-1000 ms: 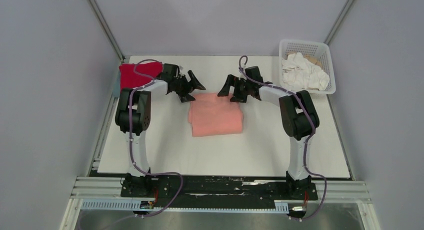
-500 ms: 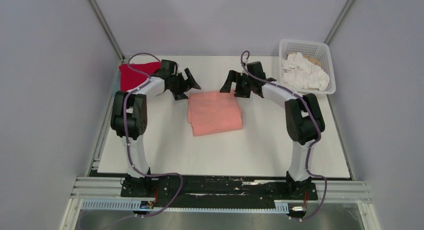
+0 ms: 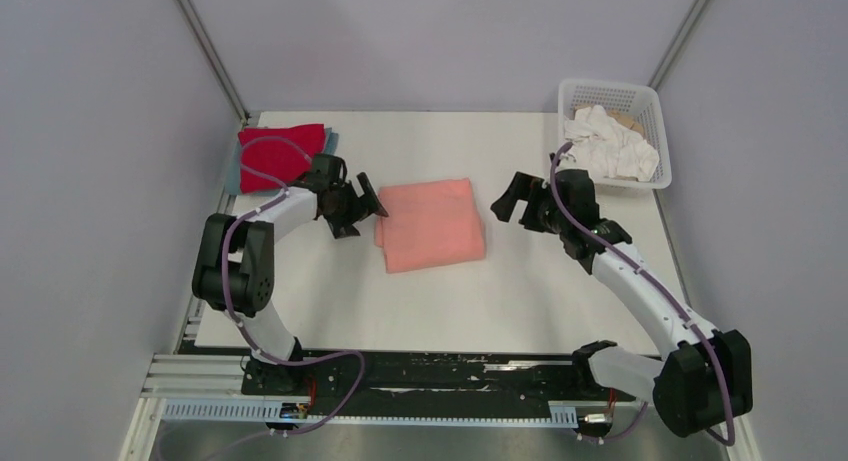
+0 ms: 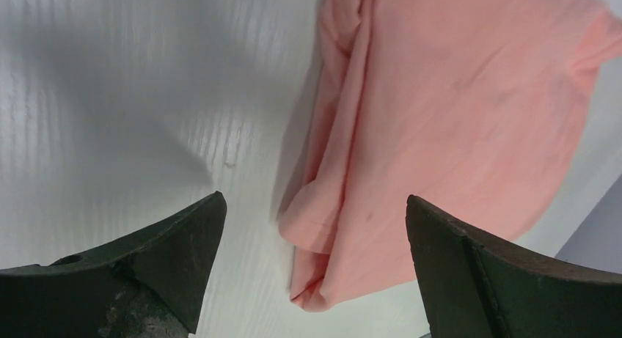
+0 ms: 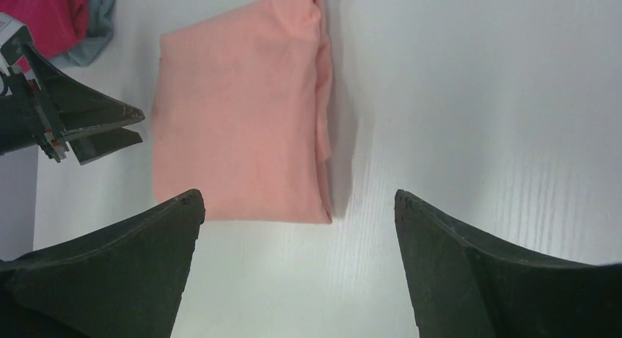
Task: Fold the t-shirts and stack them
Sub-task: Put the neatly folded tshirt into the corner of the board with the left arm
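The salmon-pink t-shirt point(image 3: 432, 224) lies folded into a rectangle in the middle of the table; it also shows in the left wrist view point(image 4: 447, 118) and the right wrist view point(image 5: 242, 118). The bright red t-shirt point(image 3: 281, 153) lies folded at the back left on top of the grey-blue t-shirt point(image 3: 233, 171), also seen in the right wrist view as red point(image 5: 44, 15) and grey-blue point(image 5: 99, 26). My left gripper point(image 3: 363, 203) is open and empty at the pink shirt's left edge. My right gripper point(image 3: 512, 199) is open and empty, right of the pink shirt.
A white lattice basket point(image 3: 640, 106) holding crumpled white cloth point(image 3: 605, 151) stands at the back right corner. The white table surface point(image 3: 450, 301) stretches in front of the pink shirt. Grey walls close in both sides.
Both grippers have drawn back from the pink shirt's far edge. The left moved down to its left side, the right swung out to its right as that arm pulled back toward the near edge.
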